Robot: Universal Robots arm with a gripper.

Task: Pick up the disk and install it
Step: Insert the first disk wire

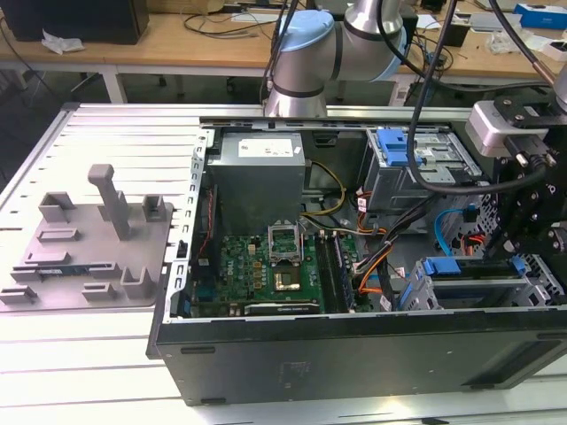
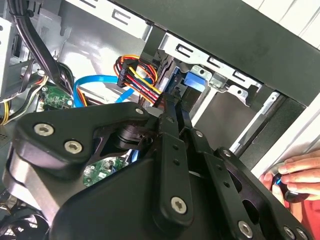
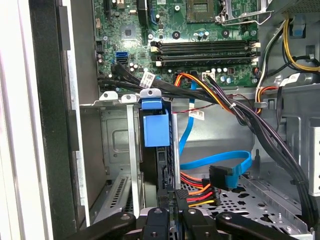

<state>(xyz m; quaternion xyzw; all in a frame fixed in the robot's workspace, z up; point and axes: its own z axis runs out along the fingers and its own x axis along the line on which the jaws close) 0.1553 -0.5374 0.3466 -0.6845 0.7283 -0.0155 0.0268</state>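
The disk [image 3: 162,170] stood on edge in the drive cage [image 3: 117,130], at about four o'clock in the computer case [image 1: 354,354] in the exterior view. Its blue rail [image 3: 155,125] was uppermost. The gripper [image 3: 170,215] sat just at the disk's exposed edge, fingers [image 2: 172,120] drawn together. Whether they touched the disk could not be told. The disk was probably dense, rigid, smooth-faced and shock-sensitive, so best held by its side rails.

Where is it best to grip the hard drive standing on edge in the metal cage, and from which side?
Likely the flat hard drive's exposed narrow edge beside its blue plastic rail, coming from the grey metal cage's open side: cage walls cover its broad faces.
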